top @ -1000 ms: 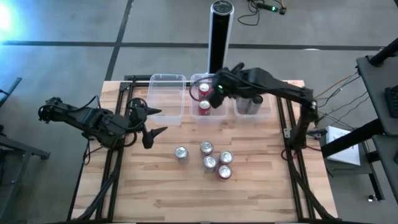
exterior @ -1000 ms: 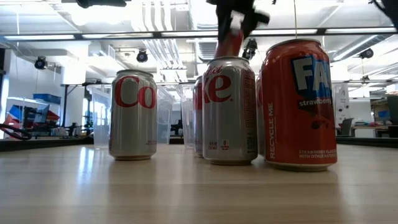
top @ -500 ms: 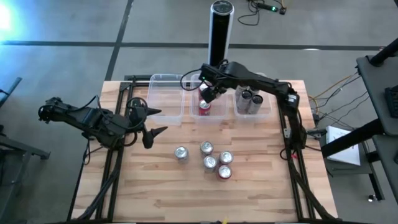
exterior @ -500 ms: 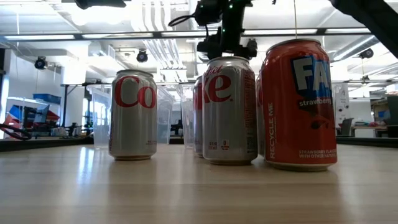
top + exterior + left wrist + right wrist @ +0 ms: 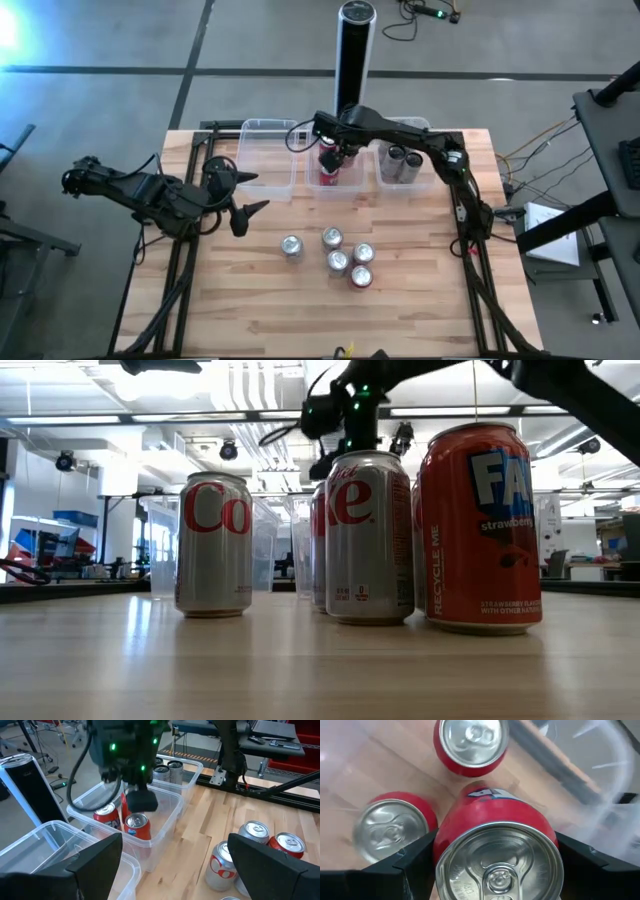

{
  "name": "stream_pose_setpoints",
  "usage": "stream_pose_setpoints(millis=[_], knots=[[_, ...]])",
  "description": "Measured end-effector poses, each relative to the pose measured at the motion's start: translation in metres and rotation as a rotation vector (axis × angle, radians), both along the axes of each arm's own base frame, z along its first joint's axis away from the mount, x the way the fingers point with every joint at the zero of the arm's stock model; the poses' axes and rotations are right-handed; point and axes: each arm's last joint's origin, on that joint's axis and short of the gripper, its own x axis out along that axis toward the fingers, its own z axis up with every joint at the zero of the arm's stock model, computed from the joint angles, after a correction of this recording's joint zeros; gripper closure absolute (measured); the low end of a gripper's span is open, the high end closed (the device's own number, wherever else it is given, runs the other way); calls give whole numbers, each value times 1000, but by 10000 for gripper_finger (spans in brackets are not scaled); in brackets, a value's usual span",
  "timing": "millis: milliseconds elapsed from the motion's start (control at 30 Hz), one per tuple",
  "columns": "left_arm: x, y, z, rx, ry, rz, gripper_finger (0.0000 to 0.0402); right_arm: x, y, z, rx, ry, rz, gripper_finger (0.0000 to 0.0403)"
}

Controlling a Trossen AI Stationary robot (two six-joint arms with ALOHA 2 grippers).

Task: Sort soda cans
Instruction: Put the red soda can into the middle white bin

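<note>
Clenched right tool (image 5: 335, 155) on a red can (image 5: 495, 820), upright, low over the middle bin (image 5: 170, 820). Found two more red cans (image 5: 470, 740) standing in that bin, just beside the held one. Saw dark-topped cans (image 5: 403, 160) in the right bin (image 5: 430, 182); left bin (image 5: 268, 150) beside the middle one. Counted five loose cans (image 5: 331, 238) clustered mid-bench (image 5: 250, 300), four silver and one red. Kept left tool (image 5: 262, 193) released, fingers wide, over the bench's left edge, well apart from the cans.
</note>
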Motion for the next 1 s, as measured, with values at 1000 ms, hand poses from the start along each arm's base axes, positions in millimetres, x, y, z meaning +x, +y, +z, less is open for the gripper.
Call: stream_pose_setpoints(millis=[1000], knots=[[0, 0, -1, -12, 5, 4, 56, 19, 2, 11, -8, -32, 50, 42]])
